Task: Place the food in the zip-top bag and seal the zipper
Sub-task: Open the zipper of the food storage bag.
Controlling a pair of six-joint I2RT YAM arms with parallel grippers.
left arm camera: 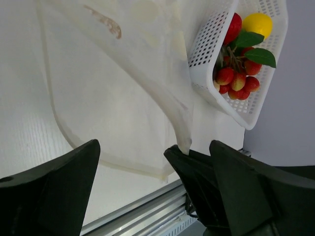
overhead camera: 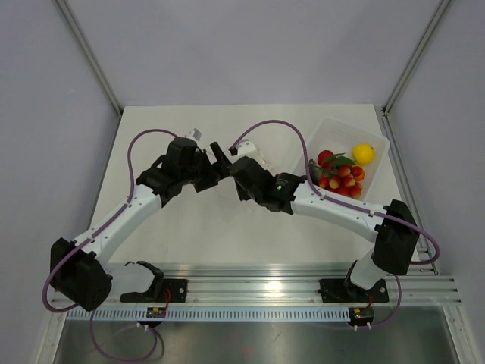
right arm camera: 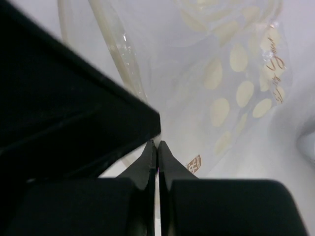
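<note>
- Left gripper (left arm camera: pixel 155 147) spread wide, holding nothing, just beside bag (left arm camera: pixel 123 73).
- Right gripper (right arm camera: pixel 157 145) pinched shut on bag edge, mid-table.
- Food (overhead camera: pixel 342 173) in basket (overhead camera: pixel 379 140), far right, apart from bag.

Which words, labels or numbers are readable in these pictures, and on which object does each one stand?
On the zip-top bag, gold cursive script: too blurred to read.
On its lower part, a small brown mark: too small to read.
No other text shows.

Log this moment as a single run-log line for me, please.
left gripper: open, at zip-top bag | right gripper: shut on bag edge | food: in white basket
</note>
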